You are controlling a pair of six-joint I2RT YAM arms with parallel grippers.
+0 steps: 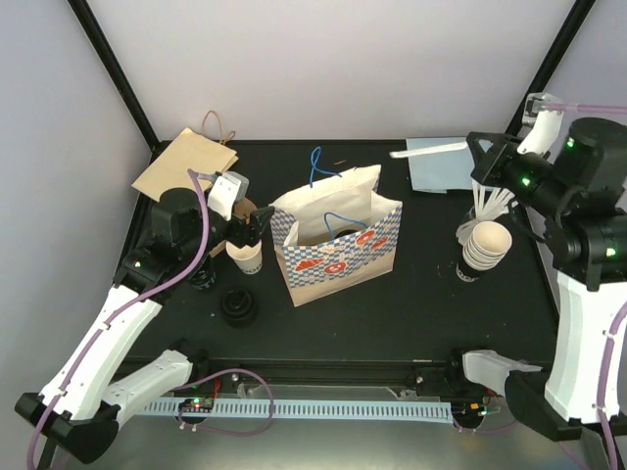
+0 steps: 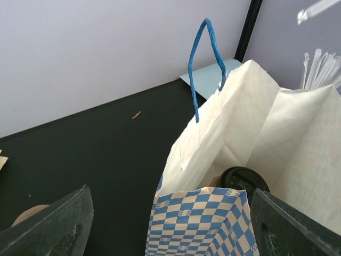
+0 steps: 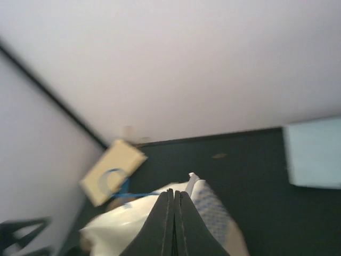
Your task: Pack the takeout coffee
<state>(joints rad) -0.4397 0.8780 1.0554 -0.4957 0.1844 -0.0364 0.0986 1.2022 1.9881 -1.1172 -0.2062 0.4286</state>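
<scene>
Bright even light — right wrist view blurred, bag (image 3: 125,226) smeared.

Takeout coffee half packed: one cup in the bag, one cup outside.

The paper bag (image 1: 338,250) stands upright near the middle of the table (image 1: 392,313), mouth open. It is white with blue checks and red marks on the front, and it has two blue handles (image 1: 315,164). Deep inside it stands a lidded cup (image 2: 243,180); only its black lid shows. Just left of the bag stands an open cup (image 1: 246,258), white, upright, apart from the bag. A loose black lid (image 1: 238,305) lies flat on the table in front of this cup. A white straw (image 1: 429,149) is in the air behind the bag, to its right, pinched at one end by the right fingers (image 1: 476,147).
</scene>
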